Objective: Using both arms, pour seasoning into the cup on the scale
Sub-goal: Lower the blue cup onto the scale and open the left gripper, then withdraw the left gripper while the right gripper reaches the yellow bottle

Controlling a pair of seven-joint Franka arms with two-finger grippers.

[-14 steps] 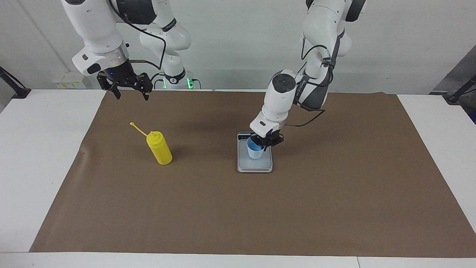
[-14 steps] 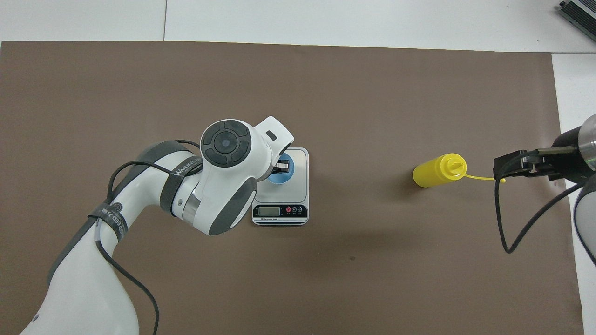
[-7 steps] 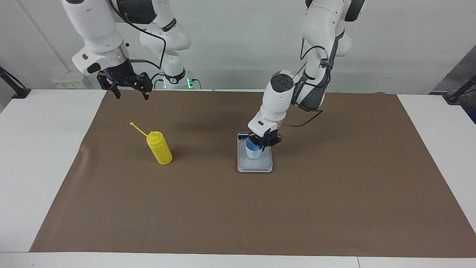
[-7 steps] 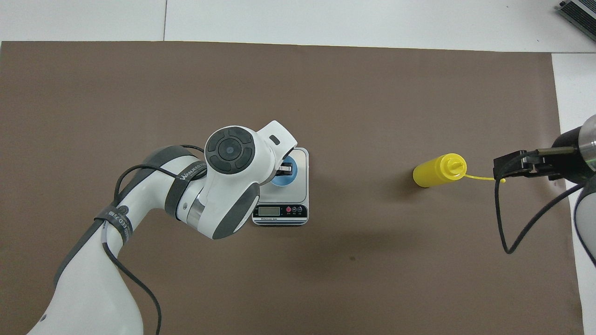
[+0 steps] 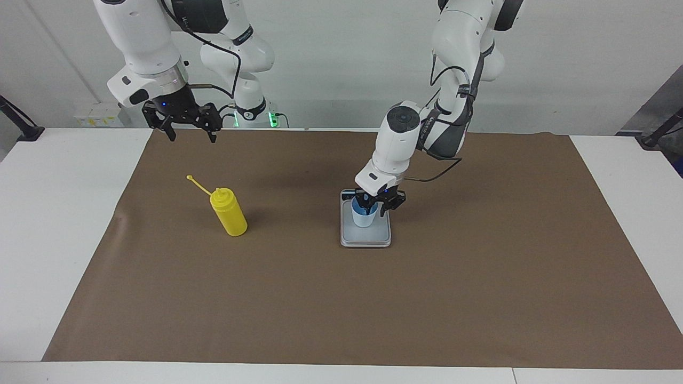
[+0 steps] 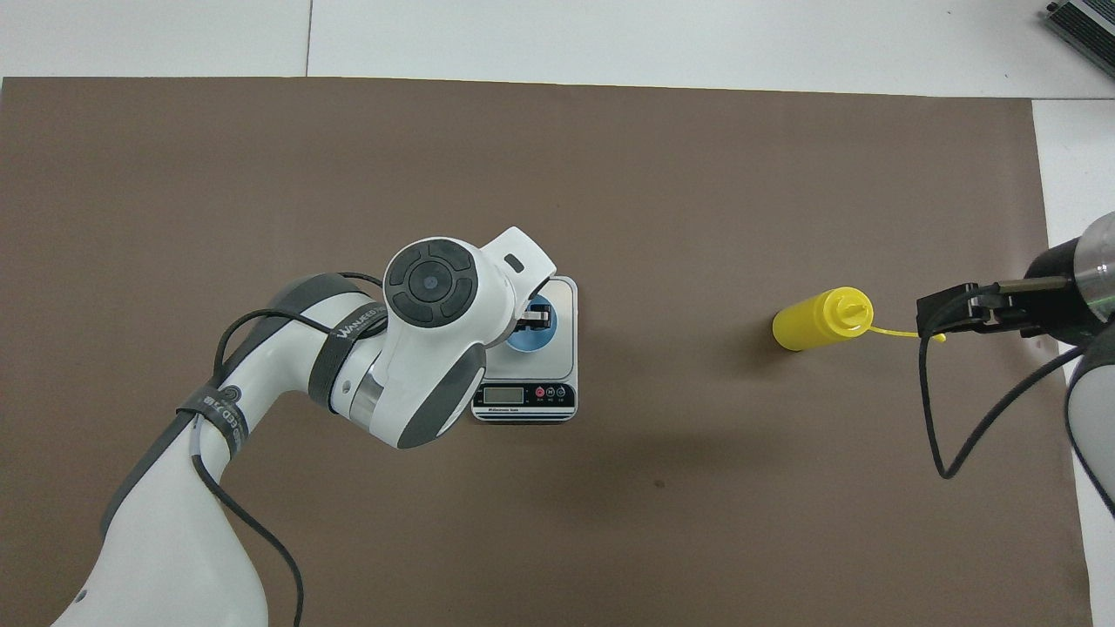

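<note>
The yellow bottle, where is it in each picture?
Facing view: the yellow bottle stands on the brown mat at that picture's left, toward the right arm's end of the table.
Overhead view: the yellow bottle is at that picture's right, with its thin cap strap pointing toward the picture's right edge.
Shared landmark: the scale with the blue cup on it, near the middle of the mat.

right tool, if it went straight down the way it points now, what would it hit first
Most likely the brown mat. The right tool hangs open, pointing down near the mat's edge closest to the robots. The bottle stands farther out, off that line, though depth is hard to judge.
</note>
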